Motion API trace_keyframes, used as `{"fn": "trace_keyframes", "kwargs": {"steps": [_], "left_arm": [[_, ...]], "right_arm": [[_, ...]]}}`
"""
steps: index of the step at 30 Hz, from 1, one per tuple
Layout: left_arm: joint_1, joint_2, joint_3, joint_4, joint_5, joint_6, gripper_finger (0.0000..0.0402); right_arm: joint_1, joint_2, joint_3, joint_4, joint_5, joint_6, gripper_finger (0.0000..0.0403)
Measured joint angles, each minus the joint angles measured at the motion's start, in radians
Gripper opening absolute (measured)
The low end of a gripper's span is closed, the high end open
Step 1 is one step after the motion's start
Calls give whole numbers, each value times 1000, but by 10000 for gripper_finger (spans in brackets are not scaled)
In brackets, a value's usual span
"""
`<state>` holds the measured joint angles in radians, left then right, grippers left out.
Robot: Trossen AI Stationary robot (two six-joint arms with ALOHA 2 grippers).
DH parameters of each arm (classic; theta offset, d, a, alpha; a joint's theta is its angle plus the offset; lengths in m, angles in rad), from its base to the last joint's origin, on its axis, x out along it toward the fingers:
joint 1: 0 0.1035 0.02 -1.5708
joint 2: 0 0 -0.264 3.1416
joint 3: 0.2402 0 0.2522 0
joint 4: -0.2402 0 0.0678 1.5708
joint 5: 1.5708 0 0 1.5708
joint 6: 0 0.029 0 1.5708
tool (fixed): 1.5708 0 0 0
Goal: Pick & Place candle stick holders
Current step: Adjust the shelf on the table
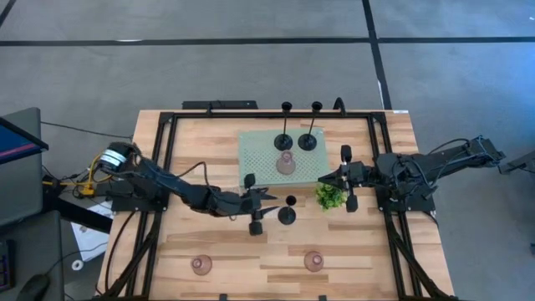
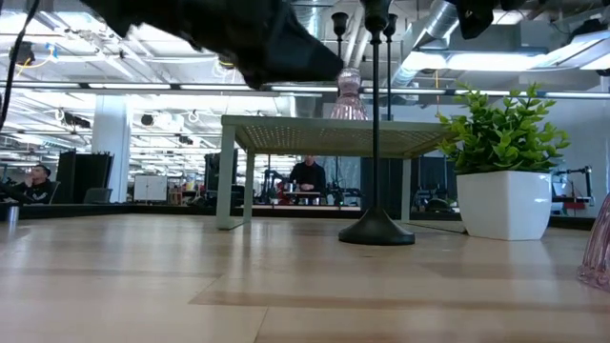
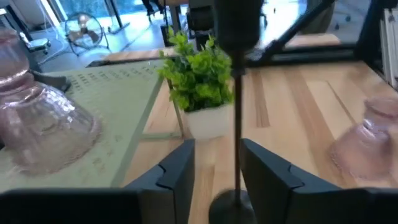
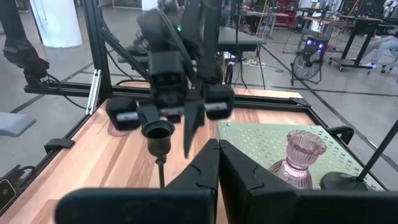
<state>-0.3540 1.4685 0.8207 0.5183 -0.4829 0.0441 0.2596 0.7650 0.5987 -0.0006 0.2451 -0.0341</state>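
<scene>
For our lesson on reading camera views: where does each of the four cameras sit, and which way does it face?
High: overhead, facing down; both arms, pale green perforated tray.
Low: table height, level; slim black candle holder, white-potted green plant.
Left wrist: past the left gripper, whose fingertips are just short of that holder's stem.
Right wrist: past the shut right gripper toward the left arm.
Shared: left wrist and low both show plant and holder.

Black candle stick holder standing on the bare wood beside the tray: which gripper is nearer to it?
Left. The left gripper has its fingertips just short of the black holder stem, not visibly touching it. The right gripper sits shut beyond the small plant, farther off.
</scene>
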Motion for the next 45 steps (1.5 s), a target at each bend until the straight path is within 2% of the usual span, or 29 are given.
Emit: {"fn": "trace_keyframes", "kwargs": {"steps": [4, 11, 16, 23, 29, 45], "left_arm": [[-40, -60, 0, -94, -24, 0, 106], [-80, -87, 0, -276, -178, -112, 51], [-81, -86, 0, -319, -182, -182, 6], [-81, -52, 0, -393, -217, -289, 3], [-77, -28, 0, -399, -301, -296, 3], [-77, -27, 0, -541, -414, -403, 2]], "right_arm": [[0, 0, 0, 0, 0, 0, 0], [0, 0, 0, 0, 0, 0, 0], [0, 0, 0, 0, 0, 0, 0], [0, 0, 0, 0, 0, 0, 0], [0, 0, 0, 0, 0, 0, 0], [0, 0, 0, 0, 0, 8, 0]]}}
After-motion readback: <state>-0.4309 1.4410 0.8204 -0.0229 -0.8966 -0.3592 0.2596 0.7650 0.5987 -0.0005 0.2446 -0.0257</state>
